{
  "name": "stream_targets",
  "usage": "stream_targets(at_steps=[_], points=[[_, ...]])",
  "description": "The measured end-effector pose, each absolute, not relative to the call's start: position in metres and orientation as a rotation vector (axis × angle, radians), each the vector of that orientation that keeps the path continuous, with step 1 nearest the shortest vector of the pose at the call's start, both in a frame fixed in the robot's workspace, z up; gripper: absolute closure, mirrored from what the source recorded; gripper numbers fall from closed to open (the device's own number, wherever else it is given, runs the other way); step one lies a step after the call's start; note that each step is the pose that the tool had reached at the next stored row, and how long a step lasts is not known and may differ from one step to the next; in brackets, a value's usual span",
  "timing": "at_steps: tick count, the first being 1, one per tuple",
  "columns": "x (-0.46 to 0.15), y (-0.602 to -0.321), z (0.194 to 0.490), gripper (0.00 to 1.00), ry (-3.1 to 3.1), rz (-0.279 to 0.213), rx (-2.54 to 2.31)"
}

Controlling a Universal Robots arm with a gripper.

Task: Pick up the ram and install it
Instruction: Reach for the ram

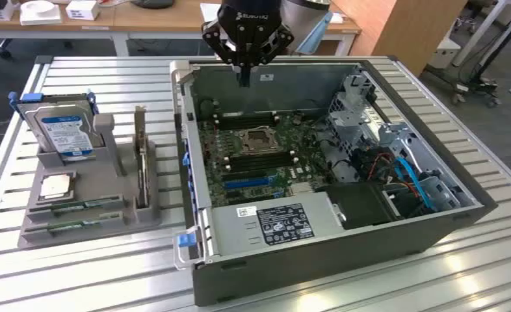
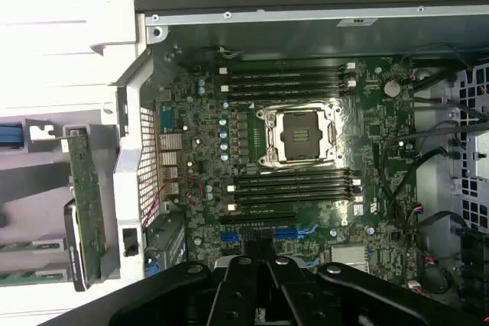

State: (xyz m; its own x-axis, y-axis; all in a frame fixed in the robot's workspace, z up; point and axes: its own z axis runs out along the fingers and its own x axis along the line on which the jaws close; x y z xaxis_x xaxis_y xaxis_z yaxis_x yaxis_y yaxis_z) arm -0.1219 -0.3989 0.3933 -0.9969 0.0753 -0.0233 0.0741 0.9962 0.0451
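Observation:
Two ram sticks, thin green boards (image 1: pixel 75 208) (image 1: pixel 71 225), lie in the front slots of a grey holder (image 1: pixel 99 224) on the exterior view's left of the open computer case (image 1: pixel 325 260). They also appear as green strips (image 2: pixel 29 246) in the wrist view. My gripper (image 1: pixel 244 79) hangs above the far end of the case, shut with nothing between its fingers, well away from the ram. In the wrist view the shut gripper (image 2: pixel 260 261) looks down on the motherboard (image 2: pixel 199 150), with black memory slots (image 2: pixel 294 186) beside the empty processor socket (image 2: pixel 298 135).
In the holder a silver hard drive (image 1: pixel 65 130) stands upright beside an expansion card (image 1: pixel 140 153), with a small chip (image 1: pixel 56 186) lying flat in front. Inside the case are a power supply (image 1: pixel 273 224), a drive cage (image 1: pixel 359 110) and blue and red cables (image 1: pixel 403 172).

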Motion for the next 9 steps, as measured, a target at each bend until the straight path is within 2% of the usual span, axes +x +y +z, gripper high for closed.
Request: stream_targets(at_steps=[9], points=[[-0.1219, -0.3988, 0.3933, 0.9, 3.114, 0.069, 0.117]])
